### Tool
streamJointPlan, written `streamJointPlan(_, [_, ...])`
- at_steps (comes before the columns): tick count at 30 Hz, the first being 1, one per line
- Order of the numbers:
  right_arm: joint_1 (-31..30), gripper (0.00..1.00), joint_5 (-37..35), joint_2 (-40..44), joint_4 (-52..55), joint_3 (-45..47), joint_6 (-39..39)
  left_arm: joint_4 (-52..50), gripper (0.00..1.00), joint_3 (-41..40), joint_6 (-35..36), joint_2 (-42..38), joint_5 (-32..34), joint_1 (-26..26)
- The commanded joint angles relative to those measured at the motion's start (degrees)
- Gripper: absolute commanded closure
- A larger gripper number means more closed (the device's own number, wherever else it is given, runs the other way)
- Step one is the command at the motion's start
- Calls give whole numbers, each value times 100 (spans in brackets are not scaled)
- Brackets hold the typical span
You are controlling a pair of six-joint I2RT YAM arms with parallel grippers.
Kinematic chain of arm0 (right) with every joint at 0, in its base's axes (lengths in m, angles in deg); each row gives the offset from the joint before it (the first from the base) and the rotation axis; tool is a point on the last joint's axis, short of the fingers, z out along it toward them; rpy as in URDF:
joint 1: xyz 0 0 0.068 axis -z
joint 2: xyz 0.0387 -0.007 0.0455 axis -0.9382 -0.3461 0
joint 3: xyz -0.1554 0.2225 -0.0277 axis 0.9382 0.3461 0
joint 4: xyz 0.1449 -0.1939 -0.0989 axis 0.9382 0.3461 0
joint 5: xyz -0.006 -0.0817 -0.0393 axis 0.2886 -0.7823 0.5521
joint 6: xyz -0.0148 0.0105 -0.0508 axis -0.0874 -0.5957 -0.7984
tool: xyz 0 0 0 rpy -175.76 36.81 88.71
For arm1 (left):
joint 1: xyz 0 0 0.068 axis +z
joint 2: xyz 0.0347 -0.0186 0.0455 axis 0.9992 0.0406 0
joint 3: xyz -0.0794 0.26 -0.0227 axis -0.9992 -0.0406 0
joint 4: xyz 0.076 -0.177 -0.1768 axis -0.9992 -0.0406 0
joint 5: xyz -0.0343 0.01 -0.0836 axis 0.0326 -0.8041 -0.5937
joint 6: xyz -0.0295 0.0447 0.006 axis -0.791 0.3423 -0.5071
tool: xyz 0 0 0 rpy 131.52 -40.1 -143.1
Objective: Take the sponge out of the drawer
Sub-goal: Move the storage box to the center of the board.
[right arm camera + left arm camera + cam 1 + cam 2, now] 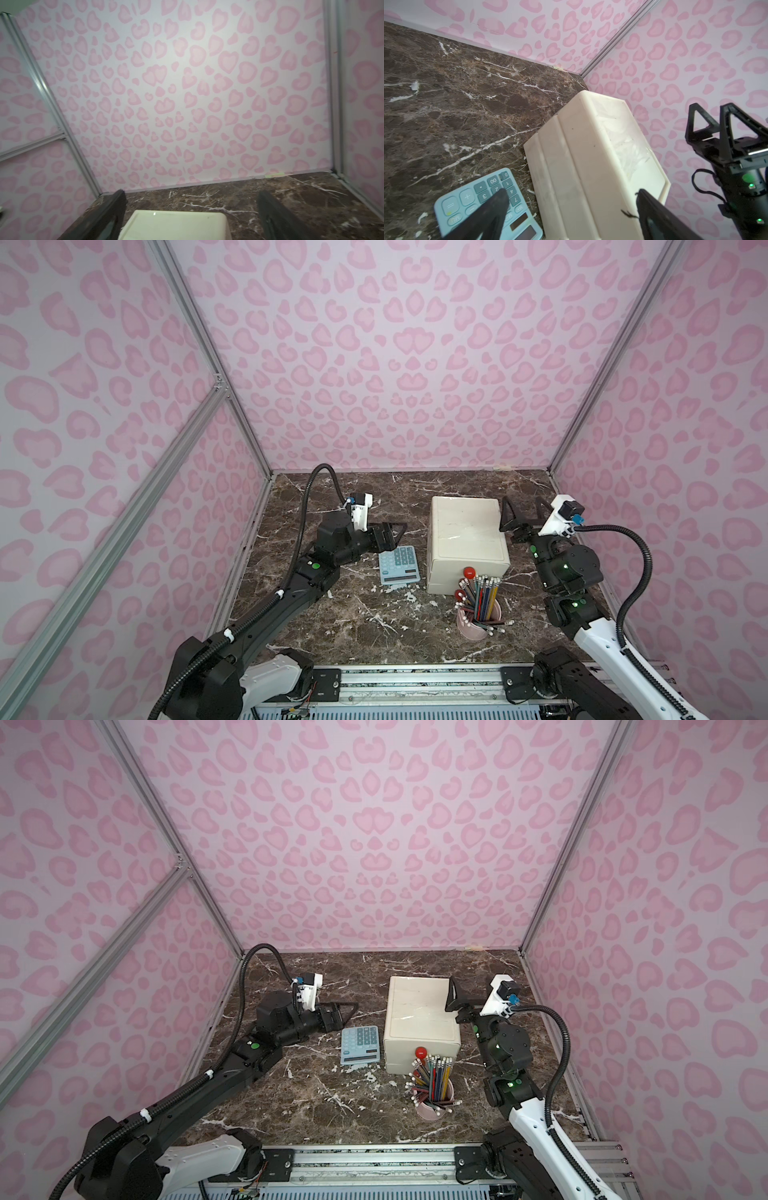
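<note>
Drawer unit [465, 531]: cream-white, shut
Boxy plastic; stands upright on the dark marble table [374, 626], right of centre; front faces the near edge; drawer fronts flush; red round knob [469, 572] on front; inside hidden

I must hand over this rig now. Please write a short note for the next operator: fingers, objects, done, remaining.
Left gripper: fingers open, empty, by the light blue calculator, beside the cream plastic drawer box.
Right gripper: fingers open, empty, held nearly level at the box's other side.
Sponge: not visible; drawers look shut, round red knob untouched.
Done: nothing yet.
Left to do: pull the drawer open, take the sponge out.
Caution: the pink cup of pencils stands close before the drawer front.
</note>
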Motion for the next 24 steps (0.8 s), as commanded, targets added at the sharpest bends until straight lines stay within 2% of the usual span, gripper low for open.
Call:
streamJointPlan(1, [-406, 1, 884, -159, -495, -83, 158, 10, 2, 213, -150, 124, 103, -27])
streamJointPlan(4, [-728, 1, 208, -278, -258, -219, -187, -658, 2, 781, -189, 793, 40, -27])
streamJointPlan(7, [-722, 1, -374, -286, -245, -178, -165, -1101, 2, 1212, -152, 1650, -293, -36])
streamJointPlan(10, [-722, 1, -653, -249, -85, -215, -269, -1431, 2, 1391, -42, 2214, -147, -61])
streamJointPlan(13, [-719, 1, -978, -149, 78, -212, -292, -1828, 2, 1329, 198, 2195, 481, -194])
streamJointPlan(16, [-647, 1, -1247, -68, 144, -163, -330, -2785, 0, 1579, 768, 2061, 1314, -573])
streamJointPlan(17, [-600, 1, -1313, -64, 193, -169, -328, -3135, 6, 1682, 989, 2066, 1560, -757])
streamJointPlan(19, [-486, 1, -1393, -115, 263, -177, -343, -3638, 8, 1800, 1229, 2122, 2017, -1079])
streamJointPlan(21, [-260, 1, -1311, -279, 447, -282, -331, -3895, 5, 1843, 1255, 2225, 2433, -1294])
streamJointPlan(24, [224, 1, -874, -665, 1335, -736, -69, -3842, 4, 1741, 1121, 2262, 2766, -1454])
